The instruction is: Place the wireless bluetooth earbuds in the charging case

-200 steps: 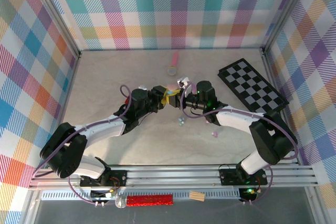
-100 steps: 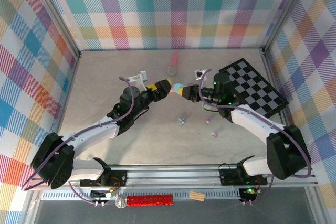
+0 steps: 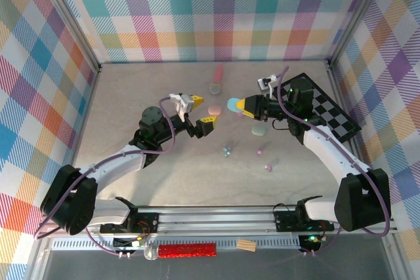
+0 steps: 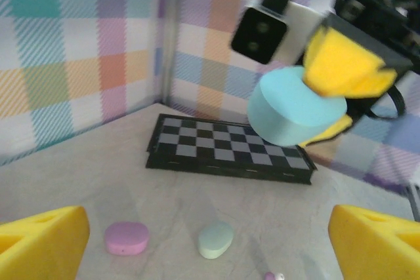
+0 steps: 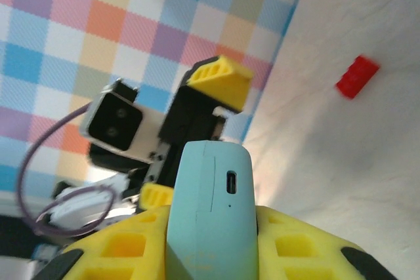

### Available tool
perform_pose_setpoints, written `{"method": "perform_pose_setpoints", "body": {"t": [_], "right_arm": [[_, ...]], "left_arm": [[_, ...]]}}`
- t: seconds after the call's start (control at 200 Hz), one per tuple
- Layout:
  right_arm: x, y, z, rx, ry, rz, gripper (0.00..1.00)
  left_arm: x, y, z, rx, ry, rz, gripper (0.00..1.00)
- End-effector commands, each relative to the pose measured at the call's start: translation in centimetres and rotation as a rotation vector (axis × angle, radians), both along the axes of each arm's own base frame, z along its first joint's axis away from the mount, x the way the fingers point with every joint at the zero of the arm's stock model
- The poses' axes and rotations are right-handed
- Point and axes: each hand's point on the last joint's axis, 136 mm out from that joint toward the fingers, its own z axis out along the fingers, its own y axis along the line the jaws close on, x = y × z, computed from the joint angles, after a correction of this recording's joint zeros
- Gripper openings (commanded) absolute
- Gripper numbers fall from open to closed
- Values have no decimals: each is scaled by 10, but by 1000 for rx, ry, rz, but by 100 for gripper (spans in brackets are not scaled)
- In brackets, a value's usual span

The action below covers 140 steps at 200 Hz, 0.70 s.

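My right gripper (image 3: pixel 244 105) is shut on a pale blue pebble-shaped case (image 3: pixel 233 104), held above the table; in the right wrist view the case (image 5: pixel 210 214) stands between the yellow fingers (image 5: pixel 125 254), charging port facing the camera. My left gripper (image 3: pixel 199 112) is open and empty, facing that case (image 4: pixel 295 106) from the left. Tiny earbuds (image 3: pixel 226 151) lie on the table below, with two more (image 3: pixel 260 153) (image 3: pixel 268 167) to the right. A purple earbud (image 4: pixel 272 276) shows at the bottom edge of the left wrist view.
A pink case (image 3: pixel 214 109) lies on the table between the grippers, and a mint case by the right one. A chessboard (image 3: pixel 321 106) lies at the right. A pink stick (image 3: pixel 218 71) and a round piece (image 3: pixel 214 87) lie farther back. A small red block (image 5: pixel 357 75) lies on the table.
The two grippers, close together a second ago, have drawn apart. The right one carried the blue case up and to the right. The left one rose, turned and now stands open.
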Motion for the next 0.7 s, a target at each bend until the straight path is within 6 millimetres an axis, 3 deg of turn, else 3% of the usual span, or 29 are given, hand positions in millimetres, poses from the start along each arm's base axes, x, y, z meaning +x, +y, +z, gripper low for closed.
{"method": "perform_pose_setpoints", "body": {"t": [0.0,0.315,0.515,0.695], "right_arm": [[-16,4,18,69,100,139,0],[-12,19,25,136,181,218,0],[-13,34,28,163,199,258,0],[-17,42,29,173,220,285,0]], "left_arm": [[-28,-13,18,-1,-188,-194,89],[-38,-29,25,-31,-243,-345,83],[-39,-33,41,-109,-269,-392,65],[-42,-32,49,-146,-310,-412,61]]}}
